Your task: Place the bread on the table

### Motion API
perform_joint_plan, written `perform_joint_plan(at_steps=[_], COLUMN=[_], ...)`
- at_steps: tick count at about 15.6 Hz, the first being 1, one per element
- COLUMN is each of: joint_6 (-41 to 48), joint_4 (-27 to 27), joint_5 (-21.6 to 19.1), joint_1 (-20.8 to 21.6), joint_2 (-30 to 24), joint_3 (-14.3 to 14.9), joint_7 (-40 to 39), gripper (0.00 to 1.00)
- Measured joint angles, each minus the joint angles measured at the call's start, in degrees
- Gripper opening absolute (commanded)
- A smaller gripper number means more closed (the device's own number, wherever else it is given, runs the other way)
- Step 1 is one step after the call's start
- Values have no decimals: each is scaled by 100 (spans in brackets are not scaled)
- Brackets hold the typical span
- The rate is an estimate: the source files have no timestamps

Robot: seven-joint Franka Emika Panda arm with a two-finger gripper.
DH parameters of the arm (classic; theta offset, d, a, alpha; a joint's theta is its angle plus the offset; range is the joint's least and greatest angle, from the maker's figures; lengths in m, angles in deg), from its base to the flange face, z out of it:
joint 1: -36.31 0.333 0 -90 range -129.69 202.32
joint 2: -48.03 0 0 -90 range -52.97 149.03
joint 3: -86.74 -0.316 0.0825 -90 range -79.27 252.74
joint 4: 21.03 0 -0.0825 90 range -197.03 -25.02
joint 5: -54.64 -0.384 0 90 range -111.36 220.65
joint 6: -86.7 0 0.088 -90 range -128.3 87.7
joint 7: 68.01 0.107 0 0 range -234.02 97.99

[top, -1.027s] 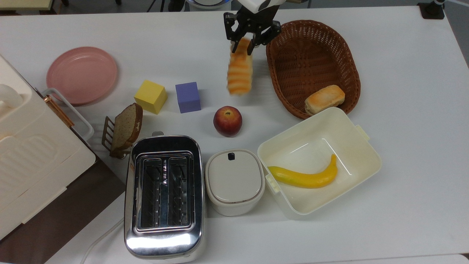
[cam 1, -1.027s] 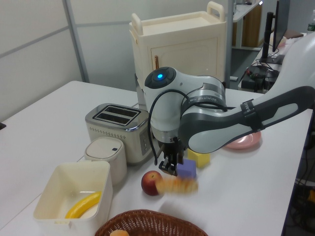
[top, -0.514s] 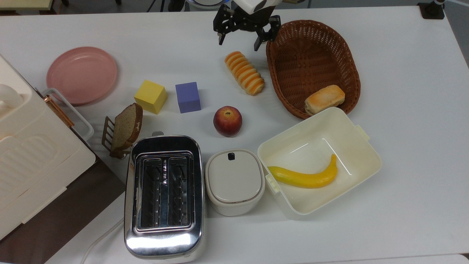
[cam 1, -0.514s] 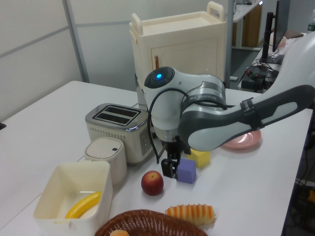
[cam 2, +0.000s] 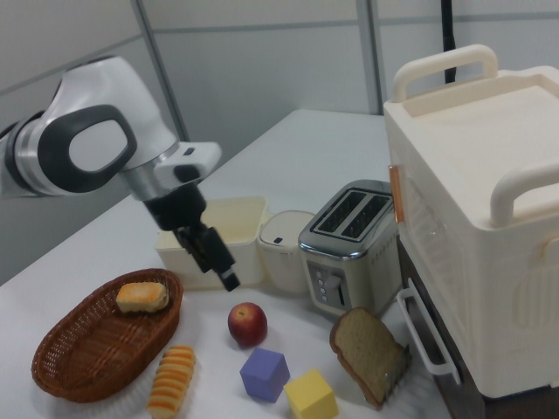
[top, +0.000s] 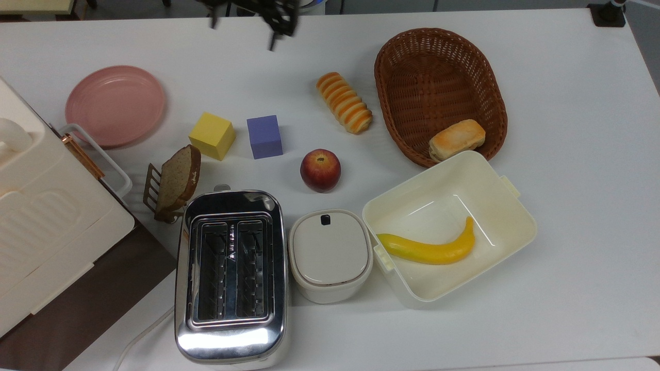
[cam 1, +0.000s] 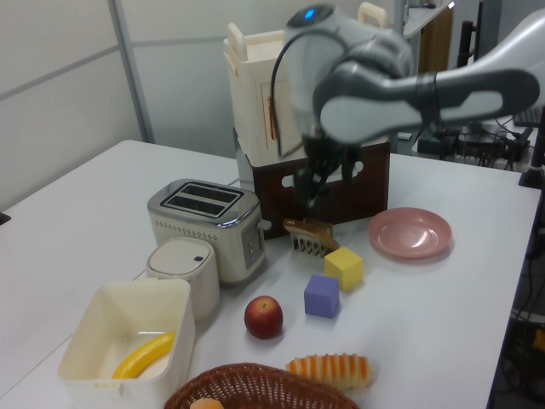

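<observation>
top view: bread point(top: 344, 102) lies flat on table point(top: 567, 129), just beside basket point(top: 438, 93), gripper point(top: 247, 18) at upper edge, released, empty | left view: bread point(cam 1: 332, 371) beside basket rim, gripper point(cam 1: 328, 170) raised well above | right view: bread point(cam 2: 173, 380) on table beside basket, gripper point(cam 2: 214, 257) aloft, holding nothing

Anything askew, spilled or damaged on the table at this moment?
Nothing stands out. The bread lies flat and whole on the table, beside the basket, apart from the apple. The toast slice leans in its rack; the banana rests inside the open box.
</observation>
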Motion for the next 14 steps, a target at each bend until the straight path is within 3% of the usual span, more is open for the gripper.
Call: perform_joint_plan(at_steps=[3,6,10,14], joint_6=[33,37,40,88], joint_4=[336,492,648,887], joint_5=[-540,-1081,-1451,-1519], joint_1=[-3,-2,-17,28], joint_2=[-2,1,225,456], joint_3=[443,687,720,713], joint_7=[-458,-551,-551,-779], gripper=[100,100,100,100])
